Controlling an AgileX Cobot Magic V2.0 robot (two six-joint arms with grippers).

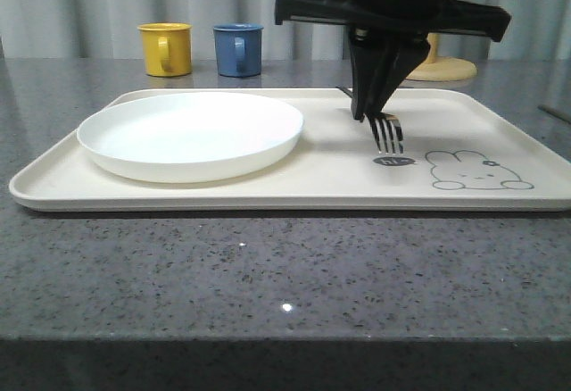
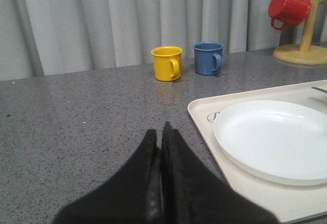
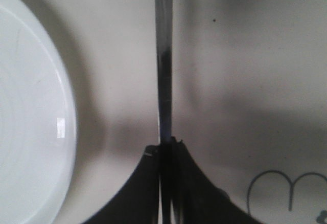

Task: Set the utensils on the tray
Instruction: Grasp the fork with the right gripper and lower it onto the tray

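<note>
While right hand (image 1: 368, 112) grips fork (image 1: 387, 135), tray (image 1: 268, 186) lies open.

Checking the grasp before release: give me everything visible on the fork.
The fork is slim, shiny silver metal with four tines. The right gripper is shut on it near the head, tines pointing toward the camera and angled down over the tray, beside the rabbit drawing. Its handle runs back behind the gripper. Whether the tines touch the tray is unclear. The white plate lies apart from it.
</note>
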